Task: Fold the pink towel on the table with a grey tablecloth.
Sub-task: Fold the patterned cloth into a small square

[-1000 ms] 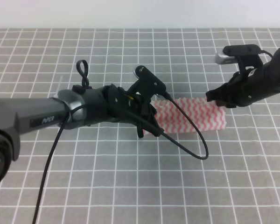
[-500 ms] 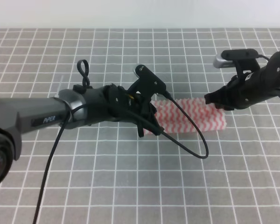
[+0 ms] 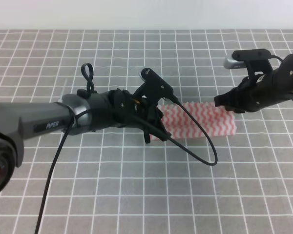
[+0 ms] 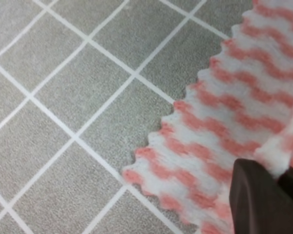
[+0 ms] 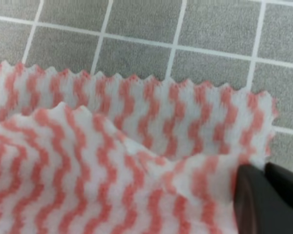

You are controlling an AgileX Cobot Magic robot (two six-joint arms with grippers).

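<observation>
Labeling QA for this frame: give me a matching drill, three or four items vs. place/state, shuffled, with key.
Column 1:
1. left gripper
2. right gripper
3. pink towel
4. grey tablecloth

Column 2:
A. white grid lines, lies under everything
B. at the towel's left end in the high view
C. wavy stripes, one layer lifted over another
D. at the towel's right end in the high view

Pairs: 1-B, 2-D, 3-C, 4-A
</observation>
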